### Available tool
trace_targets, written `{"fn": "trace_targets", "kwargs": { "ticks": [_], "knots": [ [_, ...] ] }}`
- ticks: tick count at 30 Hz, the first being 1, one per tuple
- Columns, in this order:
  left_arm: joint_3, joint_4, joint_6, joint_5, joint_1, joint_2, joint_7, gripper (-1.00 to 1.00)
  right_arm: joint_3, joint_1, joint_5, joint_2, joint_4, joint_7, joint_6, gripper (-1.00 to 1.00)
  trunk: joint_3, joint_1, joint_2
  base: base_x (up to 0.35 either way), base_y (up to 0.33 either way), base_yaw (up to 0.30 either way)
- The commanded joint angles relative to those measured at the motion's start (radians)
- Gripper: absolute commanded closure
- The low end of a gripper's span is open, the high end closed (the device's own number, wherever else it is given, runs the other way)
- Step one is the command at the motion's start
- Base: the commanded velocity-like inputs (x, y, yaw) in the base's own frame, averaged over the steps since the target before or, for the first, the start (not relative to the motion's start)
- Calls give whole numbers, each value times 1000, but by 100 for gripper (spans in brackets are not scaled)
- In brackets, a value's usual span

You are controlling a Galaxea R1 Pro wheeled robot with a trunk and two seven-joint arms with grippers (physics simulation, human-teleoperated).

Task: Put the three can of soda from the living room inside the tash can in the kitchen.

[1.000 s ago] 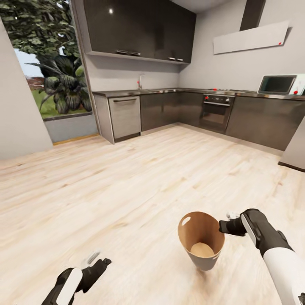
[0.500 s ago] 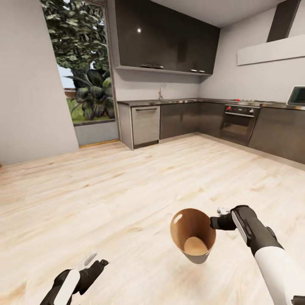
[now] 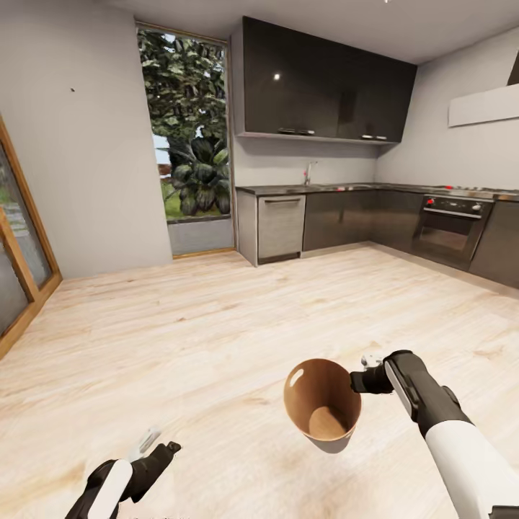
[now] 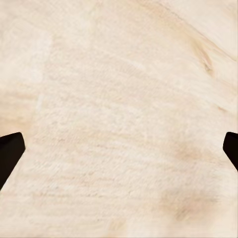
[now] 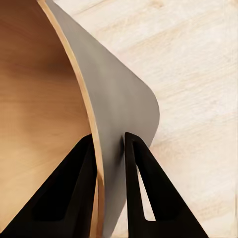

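The robot is standing in the kitchen, on the big wood floor. Dark cabinets, an oven and a tall window are lining the far walls, well beyond the tash can.

The tash can is hanging in the air above the floor, tilted so its brown inside is facing the camera. The right gripper is pinching its rim: in the right wrist view one finger is sitting inside the wall and the other outside.

The left gripper is hanging low, well away from the can, with its two fingers spread wide apart and nothing between them (just bare floor).

The can looks empty, so I think no soda cans are in it yet. All three are probably waiting to be dropped in.
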Motion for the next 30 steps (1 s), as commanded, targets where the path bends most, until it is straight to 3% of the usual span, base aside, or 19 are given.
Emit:
{"fn": "trace_targets", "kwargs": {
  "ticks": [1,6,17,22,24,30],
  "knots": [
    [1,1,0,-1,0,0,0,-100,0,0,-24,4,0,5,3,100,3,-4,7,0,0,298],
    [1,1,0,-1,0,0,0,-100,11,1,-24,16,-1,5,6,100,19,-23,42,0,0,219],
    [0,1,0,-4,0,-1,-4,-100,38,1,-24,22,-2,5,4,100,41,-65,119,0,0,20],
    [-4,1,-2,-5,0,-2,-5,-100,40,8,-24,23,-18,5,0,100,37,-65,119,0,0,56],
    [-8,17,-42,-6,6,-2,-5,-100,40,13,-24,24,-21,6,-4,100,36,-65,119,0,0,266],
    [-9,22,-52,-5,9,-2,-6,-100,42,40,-23,23,-68,6,-5,100,34,-65,119,-59,190,280]
  ]
}}
